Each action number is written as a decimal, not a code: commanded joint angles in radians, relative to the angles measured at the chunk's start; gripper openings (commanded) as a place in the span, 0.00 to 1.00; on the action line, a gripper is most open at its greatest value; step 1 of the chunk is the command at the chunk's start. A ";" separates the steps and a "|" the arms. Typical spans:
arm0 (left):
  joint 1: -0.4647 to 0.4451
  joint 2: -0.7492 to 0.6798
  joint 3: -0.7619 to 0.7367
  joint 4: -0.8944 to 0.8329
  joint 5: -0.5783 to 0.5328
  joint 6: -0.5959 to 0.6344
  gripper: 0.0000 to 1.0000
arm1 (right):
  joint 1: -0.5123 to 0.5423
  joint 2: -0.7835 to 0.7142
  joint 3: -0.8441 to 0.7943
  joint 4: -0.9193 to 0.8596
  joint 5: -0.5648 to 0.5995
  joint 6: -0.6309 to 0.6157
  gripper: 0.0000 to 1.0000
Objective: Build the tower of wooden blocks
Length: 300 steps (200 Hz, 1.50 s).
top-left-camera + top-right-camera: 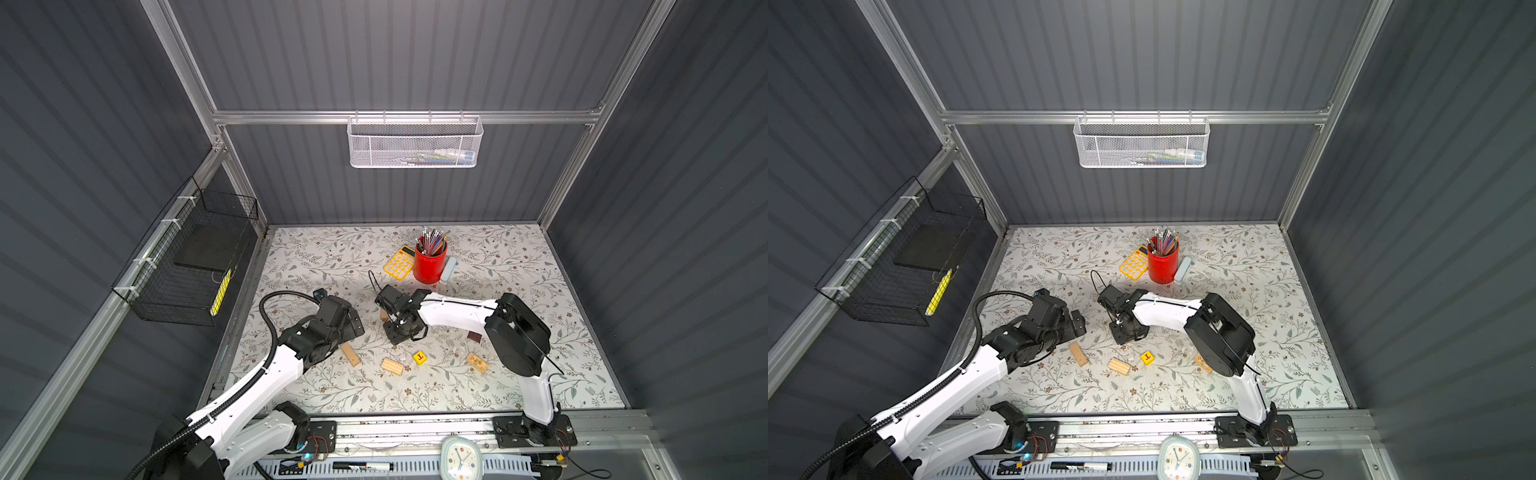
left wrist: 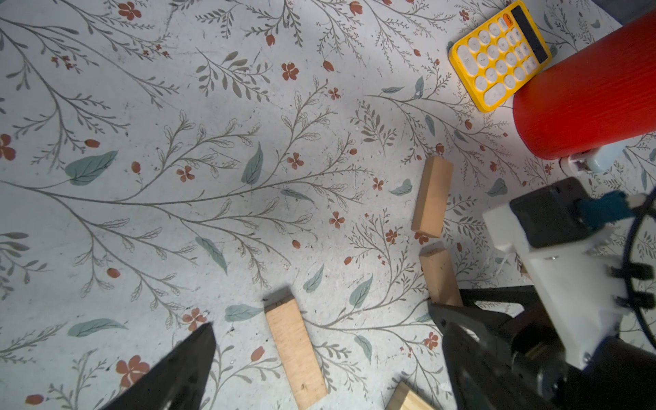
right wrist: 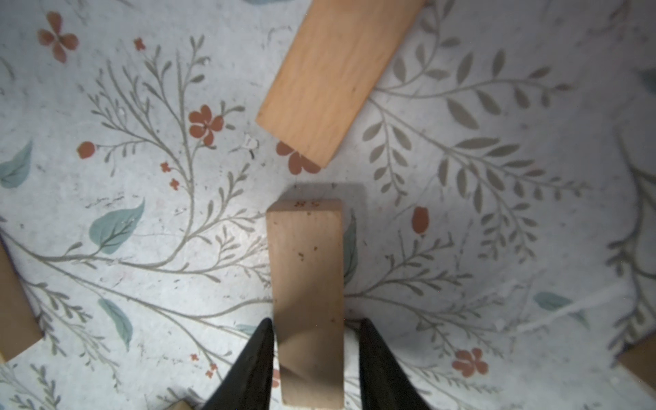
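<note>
Wood blocks lie singly on the floral mat, none on another. My right gripper (image 3: pixel 315 321) points down at mid-table, its jaws astride a pale oblong block (image 3: pixel 307 269). One finger touches the block and a thin gap shows at the other. A second pale block (image 3: pixel 330 78) lies just beyond. My left gripper (image 2: pixel 323 319) hangs open over another flat pale block (image 2: pixel 296 355), which also shows in a top view (image 1: pixel 350 354). Near the front lie a ridged block (image 1: pixel 392 366), a yellow lettered cube (image 1: pixel 420 357), a patterned block (image 1: pixel 477 362) and a dark brown piece (image 1: pixel 474 336).
A red pencil cup (image 1: pixel 430 264) stands at the back of the mat between a yellow calculator (image 1: pixel 399 262) and a pale blue case (image 1: pixel 449 269). A white mesh basket (image 1: pixel 415 143) hangs on the back wall and a black wire basket (image 1: pixel 187 266) on the left wall.
</note>
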<state>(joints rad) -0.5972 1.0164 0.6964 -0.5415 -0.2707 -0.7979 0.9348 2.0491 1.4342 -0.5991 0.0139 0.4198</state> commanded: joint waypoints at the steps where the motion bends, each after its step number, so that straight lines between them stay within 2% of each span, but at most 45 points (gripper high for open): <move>1: -0.006 0.005 -0.009 -0.035 -0.017 -0.014 1.00 | 0.001 0.010 0.009 -0.013 -0.003 0.001 0.34; 26: -0.006 0.005 -0.009 -0.036 -0.016 -0.012 1.00 | 0.001 -0.029 -0.034 -0.002 -0.005 0.018 0.26; 80: -0.006 0.041 0.012 -0.004 0.021 0.000 1.00 | -0.046 -0.135 -0.160 0.033 -0.023 0.089 0.24; 114: -0.006 0.067 -0.017 0.116 0.067 -0.029 1.00 | -0.103 -0.131 -0.169 0.057 -0.022 0.139 0.22; 140: -0.006 0.124 -0.004 0.209 0.114 -0.025 0.99 | -0.137 -0.098 -0.127 0.074 -0.057 0.179 0.20; 193: -0.005 0.218 0.018 0.293 0.105 -0.057 0.98 | -0.149 -0.023 -0.025 0.078 -0.044 0.221 0.20; 300: -0.004 0.250 0.038 0.301 0.070 -0.062 0.93 | -0.161 0.098 0.155 0.013 -0.008 0.254 0.21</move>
<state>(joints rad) -0.5968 1.2594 0.7013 -0.2386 -0.1833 -0.8505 0.7773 2.1242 1.5372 -0.5400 -0.0189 0.6586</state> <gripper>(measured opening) 0.929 0.266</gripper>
